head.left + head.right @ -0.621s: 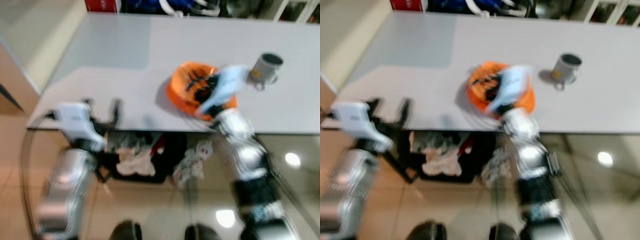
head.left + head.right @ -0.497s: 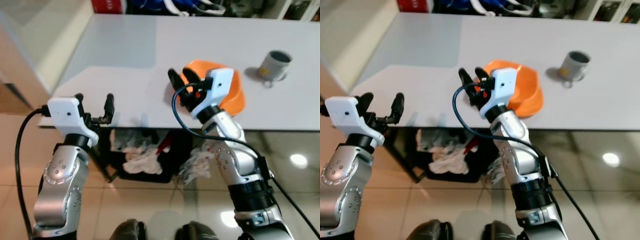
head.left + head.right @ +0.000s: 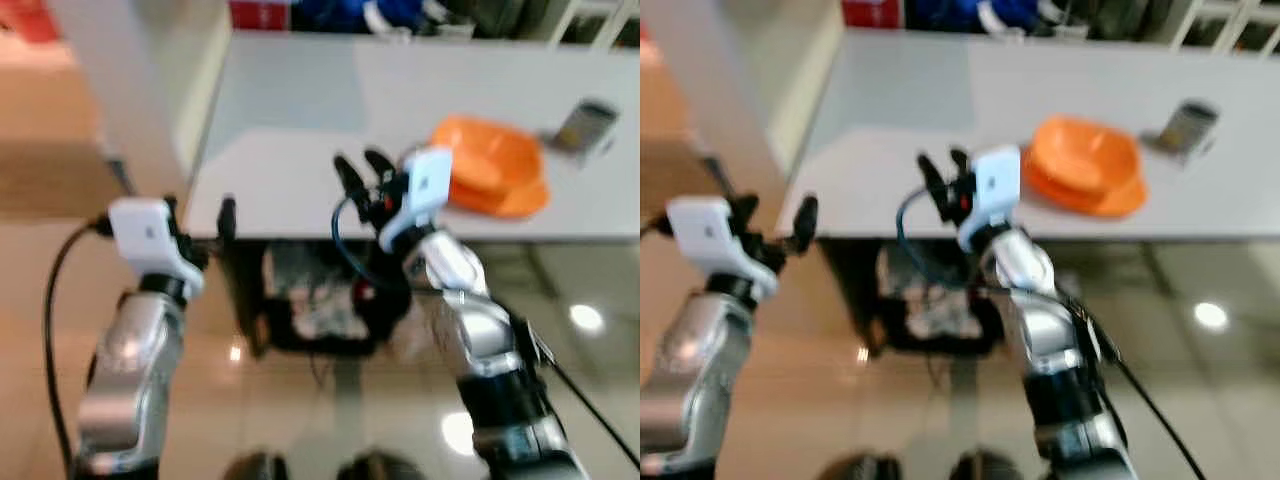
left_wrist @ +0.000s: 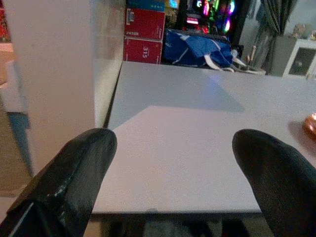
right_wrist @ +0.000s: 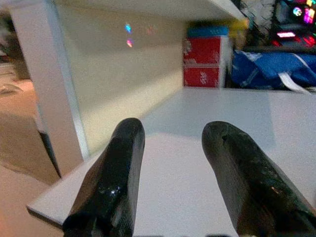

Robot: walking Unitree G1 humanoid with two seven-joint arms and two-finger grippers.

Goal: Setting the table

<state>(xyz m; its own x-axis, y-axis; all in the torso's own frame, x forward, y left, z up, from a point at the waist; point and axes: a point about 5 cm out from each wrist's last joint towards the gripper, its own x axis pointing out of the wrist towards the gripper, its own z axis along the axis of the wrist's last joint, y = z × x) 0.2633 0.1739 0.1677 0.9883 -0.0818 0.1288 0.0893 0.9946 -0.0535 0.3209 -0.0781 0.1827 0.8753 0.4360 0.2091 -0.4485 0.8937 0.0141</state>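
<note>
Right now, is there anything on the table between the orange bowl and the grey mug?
No. In the right eye view, only bare table separates the bowl from the mug; the picture is blurred, so something tiny could be missed.

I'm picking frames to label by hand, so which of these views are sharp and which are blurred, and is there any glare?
Left and right eye views: motion-blurred; orange bowl and grey mug smeared, lamp glare on the glossy floor. Left wrist view: fairly sharp table, with a diagonal shadow edge. Right wrist view: soft, with light specks on the wall.
</note>
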